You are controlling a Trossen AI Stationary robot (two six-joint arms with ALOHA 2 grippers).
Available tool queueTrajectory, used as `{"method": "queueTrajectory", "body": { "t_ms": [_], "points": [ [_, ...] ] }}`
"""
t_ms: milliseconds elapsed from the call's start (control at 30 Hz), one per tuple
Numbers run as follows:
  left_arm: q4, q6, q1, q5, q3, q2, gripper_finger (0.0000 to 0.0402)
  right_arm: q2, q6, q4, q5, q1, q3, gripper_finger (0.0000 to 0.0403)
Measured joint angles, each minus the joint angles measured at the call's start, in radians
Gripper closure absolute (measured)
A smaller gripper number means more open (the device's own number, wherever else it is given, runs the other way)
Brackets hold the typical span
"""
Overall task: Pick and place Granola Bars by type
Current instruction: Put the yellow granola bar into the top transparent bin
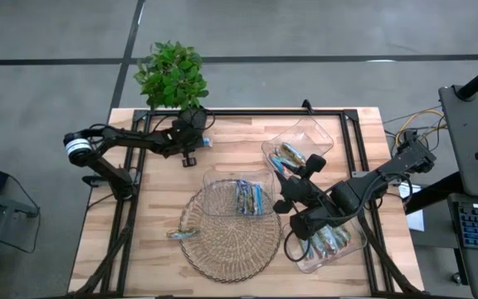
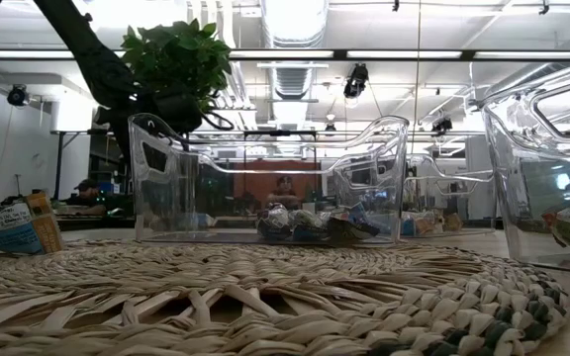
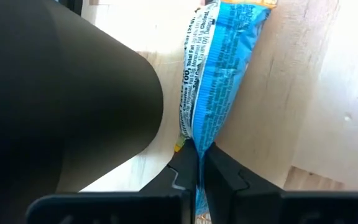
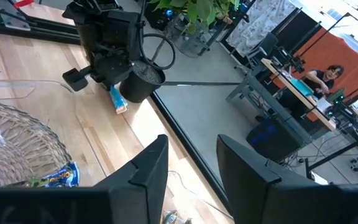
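Note:
My left gripper (image 1: 192, 152) is near the table's far edge, by the potted plant (image 1: 171, 73), and is shut on a blue granola bar (image 1: 205, 143). The right wrist view also shows this bar (image 4: 117, 99) below that gripper. My right gripper (image 4: 191, 168) is open and hovers among the clear trays (image 1: 287, 193). The tray on the wicker mat (image 1: 239, 198) contains blue bars (image 2: 310, 222). The far-right tray (image 1: 293, 154) and the near-right tray (image 1: 330, 241) hold other bars. One loose bar (image 1: 182, 233) lies flat on the mat's left rim. My left gripper pinches the blue bar by one end of its wrapper (image 3: 197, 152) between the two fingers. The bar runs on lengthwise away from the fingertips. It hangs tilted below the fingers (image 4: 117, 99) over the wood. Whether its free end touches the table, I cannot tell.
The round wicker mat (image 1: 226, 249) covers the table's near middle. The plant's dark pot (image 3: 73, 99) stands close beside my left gripper. Black frame rails (image 1: 247, 114) run along the far edge and both sides. Bare wood (image 1: 152, 195) lies left of the mat. People sit in the room behind.

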State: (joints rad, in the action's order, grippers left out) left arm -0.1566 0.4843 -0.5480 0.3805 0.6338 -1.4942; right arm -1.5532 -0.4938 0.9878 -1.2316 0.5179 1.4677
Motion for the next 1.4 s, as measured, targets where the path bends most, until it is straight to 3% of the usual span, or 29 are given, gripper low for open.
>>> {"method": "queueTrajectory", "body": {
  "t_ms": [267,700,1033,1400],
  "points": [
    [-0.058,-0.052,0.015,-0.005,0.026,0.069,0.0401,0.000,0.000,0.000,0.000,0.000,0.000,0.0275],
    [-0.462,-0.200,0.123,-0.017,0.156,0.272,0.0401,0.000,0.043,0.000,-0.001,0.001,0.000,0.0270],
    [-0.600,-0.444,0.360,0.061,0.166,0.420,0.0401,0.000,0.049,-0.003,-0.001,0.001,0.000,0.0251],
    [-0.686,-0.807,0.684,0.240,0.234,0.427,0.0401,0.000,0.049,-0.012,0.000,0.001,0.000,0.0248]
  ]
}}
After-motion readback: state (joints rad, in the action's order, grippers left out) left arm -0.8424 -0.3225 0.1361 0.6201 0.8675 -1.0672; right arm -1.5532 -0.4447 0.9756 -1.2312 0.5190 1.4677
